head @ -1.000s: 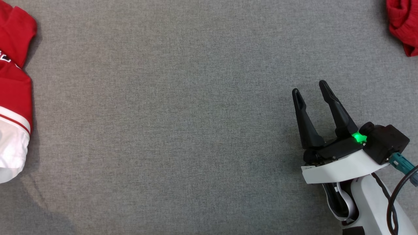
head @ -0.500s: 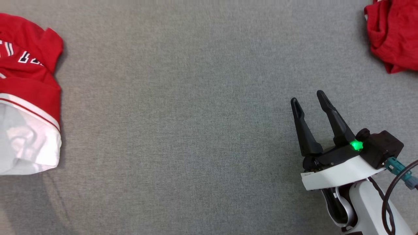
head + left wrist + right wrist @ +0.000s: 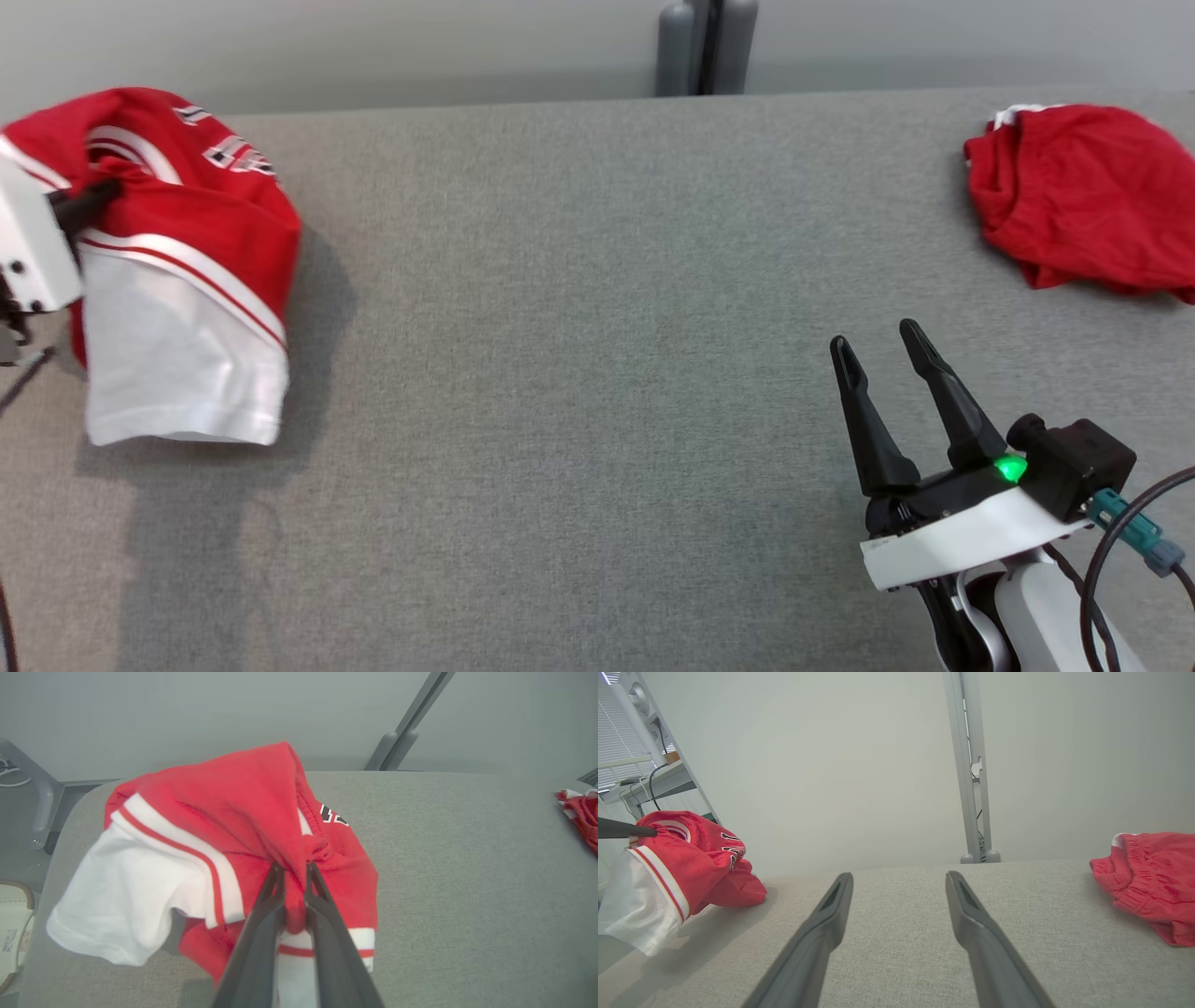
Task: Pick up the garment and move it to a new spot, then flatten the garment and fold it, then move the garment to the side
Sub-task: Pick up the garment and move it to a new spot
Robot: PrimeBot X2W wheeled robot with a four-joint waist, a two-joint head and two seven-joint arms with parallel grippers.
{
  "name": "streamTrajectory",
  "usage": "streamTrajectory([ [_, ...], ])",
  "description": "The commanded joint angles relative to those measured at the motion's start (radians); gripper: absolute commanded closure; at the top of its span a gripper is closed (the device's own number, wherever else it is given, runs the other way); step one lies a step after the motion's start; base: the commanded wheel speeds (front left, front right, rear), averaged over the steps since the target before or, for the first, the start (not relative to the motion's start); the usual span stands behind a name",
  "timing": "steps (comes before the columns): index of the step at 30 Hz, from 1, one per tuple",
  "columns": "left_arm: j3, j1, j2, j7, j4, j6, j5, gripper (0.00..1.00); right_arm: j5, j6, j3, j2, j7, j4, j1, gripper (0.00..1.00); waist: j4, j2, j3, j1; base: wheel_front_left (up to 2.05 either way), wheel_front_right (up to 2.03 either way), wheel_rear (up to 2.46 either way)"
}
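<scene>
Garment (image 3: pixel 224 826) pinched in left end effector (image 3: pixel 293 870), partly lifted.

The left claw (image 3: pixel 292 870) has its two dark fingers (image 3: pixel 259 938) pressed almost together, pinching a bunched fold of the garment (image 3: pixel 210 807) between them near the tips. In the head view its pale wrist housing (image 3: pixel 33 245) sits at the left edge, with a finger pointing right. The right claw (image 3: pixel 876 338) rests at the lower right, fingers spread in an open V, pointing up and slightly left. A green light (image 3: pixel 1008 467) glows at its base, above the white forearm (image 3: pixel 962 541).
</scene>
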Motion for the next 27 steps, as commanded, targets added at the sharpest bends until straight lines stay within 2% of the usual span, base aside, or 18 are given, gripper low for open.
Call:
streamTrajectory([
  [1,-0.012,0.015,-0.001,0.002,-0.023,-0.002,-0.012,1.0,0.009,0.0,-0.004,-0.005,-0.003,0.001,0.013,0.0,-0.021,0.0,-0.031,-0.0001,0.0,0.0,0.0],
  [8,-0.122,0.076,-0.049,0.006,-0.178,-0.002,-0.037,1.0,0.017,0.0,-0.008,-0.011,-0.003,0.008,0.04,0.0,-0.082,0.0,-0.085,-0.0001,0.0,0.0,0.0],
  [12,-0.181,0.106,-0.105,-0.008,-0.227,-0.002,-0.025,1.0,0.022,0.0,-0.002,-0.015,-0.003,0.011,0.046,0.0,-0.119,0.0,-0.091,-0.0001,0.0,0.0,0.0],
  [25,-0.327,0.109,-0.345,-0.111,-0.176,0.002,0.021,1.0,0.038,0.0,0.015,-0.031,-0.003,0.029,0.04,0.0,-0.236,0.0,-0.078,-0.0001,0.0,0.0,0.0],
  [27,-0.335,0.101,-0.363,-0.125,-0.166,0.001,0.026,1.0,0.039,0.0,0.015,-0.032,-0.003,0.029,0.042,0.0,-0.241,0.0,-0.077,-0.0001,0.0,0.0,0.0],
])
